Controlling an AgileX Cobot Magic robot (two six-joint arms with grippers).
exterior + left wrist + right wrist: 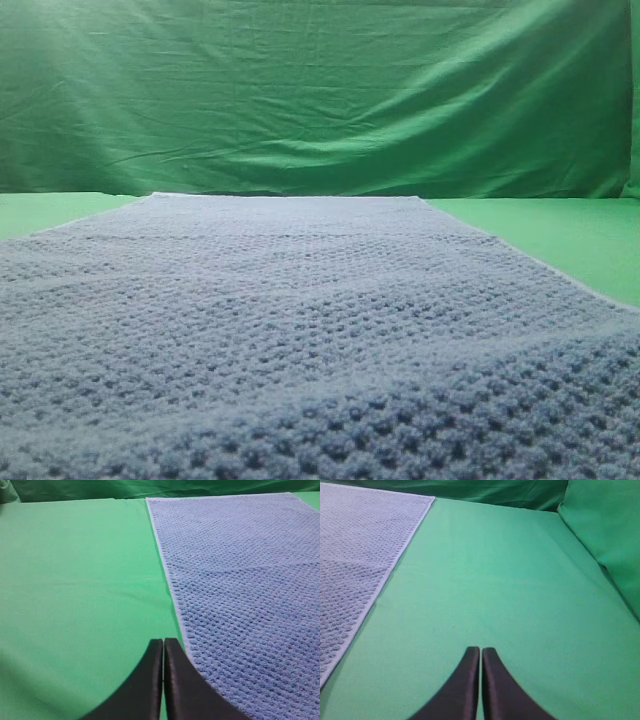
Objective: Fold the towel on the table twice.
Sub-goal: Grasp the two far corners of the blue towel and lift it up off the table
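The blue-grey waffle-weave towel [300, 330] lies spread flat on the green table [560, 235] and fills most of the exterior high view. In the left wrist view the towel [245, 590] covers the right half, and my left gripper [163, 642] is shut with nothing in it, hovering just left of the towel's hemmed left edge. In the right wrist view the towel [355, 560] lies at the left, and my right gripper [480, 651] is shut and empty over bare table [510, 590], well to the right of the towel's right edge. Neither gripper shows in the exterior high view.
A wrinkled green backdrop cloth [320, 90] hangs upright behind the table. The same green cloth rises at the right side in the right wrist view [605, 525]. Bare green surface lies on both sides of the towel.
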